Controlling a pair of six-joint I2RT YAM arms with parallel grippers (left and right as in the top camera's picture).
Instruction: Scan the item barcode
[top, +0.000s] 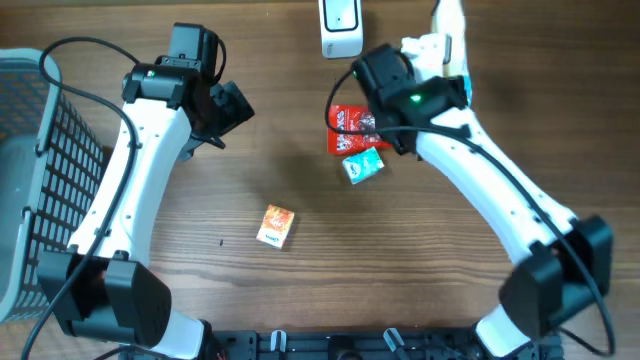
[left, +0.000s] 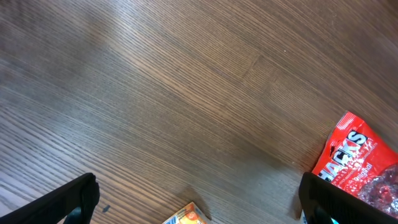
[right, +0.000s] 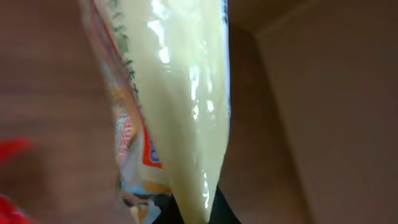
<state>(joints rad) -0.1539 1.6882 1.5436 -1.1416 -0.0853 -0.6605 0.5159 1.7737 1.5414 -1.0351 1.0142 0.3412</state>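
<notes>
Nearest the robot's base lies an orange box (top: 275, 226). Past it, the teal packet (top: 362, 166) and the red snack bag (top: 350, 126) touch. The left gripper (top: 228, 115) hangs spread wide over bare wood, holding nothing. Farther out, the right gripper (top: 438, 48) is pinched on one end of a pale yellow packet (right: 186, 112), lifted off the table. Its long axis runs straight out from the fingers toward the far edge. The step in hand appears to be turning the packet over, back onto the table near the scanner (top: 340, 25), which sits just to its left. Which face carries the barcode cannot be told, so the next move probably calls for letting go so it lands other side up.
</notes>
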